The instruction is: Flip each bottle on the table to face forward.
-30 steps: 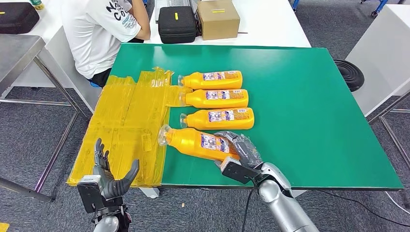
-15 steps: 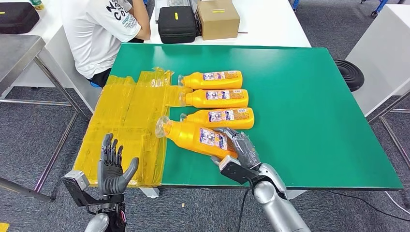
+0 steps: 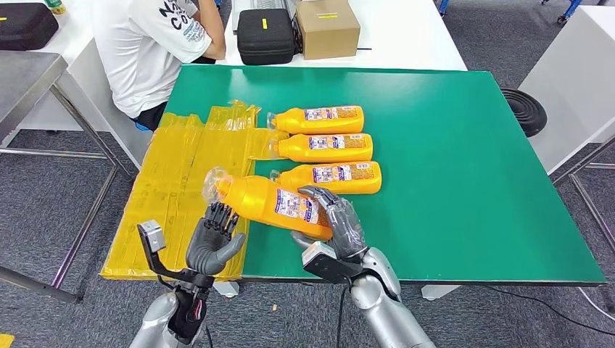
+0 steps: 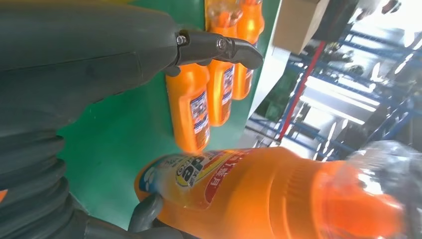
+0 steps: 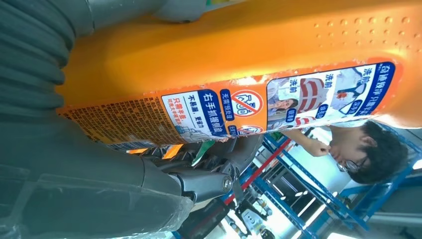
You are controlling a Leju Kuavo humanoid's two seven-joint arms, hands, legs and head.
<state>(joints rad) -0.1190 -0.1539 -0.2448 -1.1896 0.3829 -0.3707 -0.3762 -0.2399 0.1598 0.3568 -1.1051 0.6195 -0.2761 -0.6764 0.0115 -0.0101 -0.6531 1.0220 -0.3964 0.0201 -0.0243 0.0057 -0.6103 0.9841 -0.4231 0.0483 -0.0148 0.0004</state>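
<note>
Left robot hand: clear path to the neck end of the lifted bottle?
Probably yes. The left robot hand sits open just below the lifted bottle, with nothing between them; the right robot hand grips the base end only.

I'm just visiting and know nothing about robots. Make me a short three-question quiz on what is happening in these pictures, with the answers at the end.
1. True or false: the right hand grips the lifted bottle.
2. How many bottles lie flat on the green table?
A) two B) three C) five
3. Fill in: the left hand is raised under the lifted bottle's ____ end, with its fingers spread.

Key
1. True. Its fingers wrap the bottle's base end, and the bottle is tilted up off the table.
2. B. The far bottle, the middle bottle and the near bottle lie side by side.
3. Cap. It holds nothing yet.
</note>
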